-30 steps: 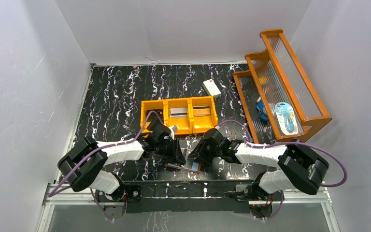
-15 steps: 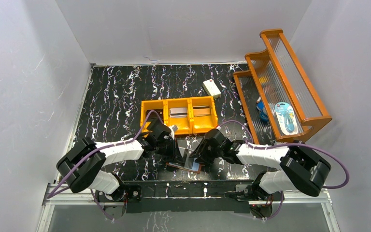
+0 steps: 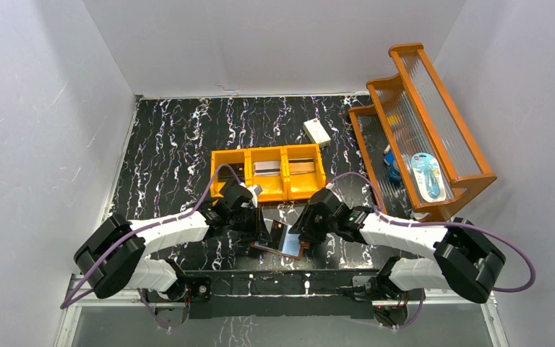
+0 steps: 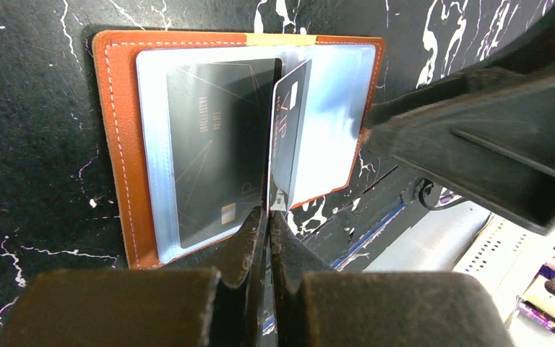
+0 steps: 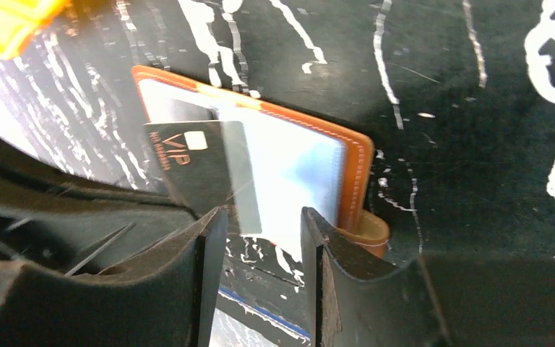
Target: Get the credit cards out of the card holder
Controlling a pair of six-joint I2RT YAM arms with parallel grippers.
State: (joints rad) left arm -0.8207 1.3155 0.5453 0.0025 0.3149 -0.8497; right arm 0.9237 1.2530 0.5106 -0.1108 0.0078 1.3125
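The top camera looks steeply down from above and behind both arm bases (image 3: 188, 288), covering the whole black white-veined desk (image 3: 166, 137). Each wrist camera hangs close over it, looking past the left claw (image 4: 266, 213) or right claw (image 5: 261, 217) — from opposite sides both catch the open brown leather card holder (image 4: 112, 144) and its tilted-up black credit card (image 4: 289, 130).

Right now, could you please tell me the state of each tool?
Left tool: closed on the black VIP card, partly out of the card holder.
Right tool: open, jaws apart over the card holder's edge.
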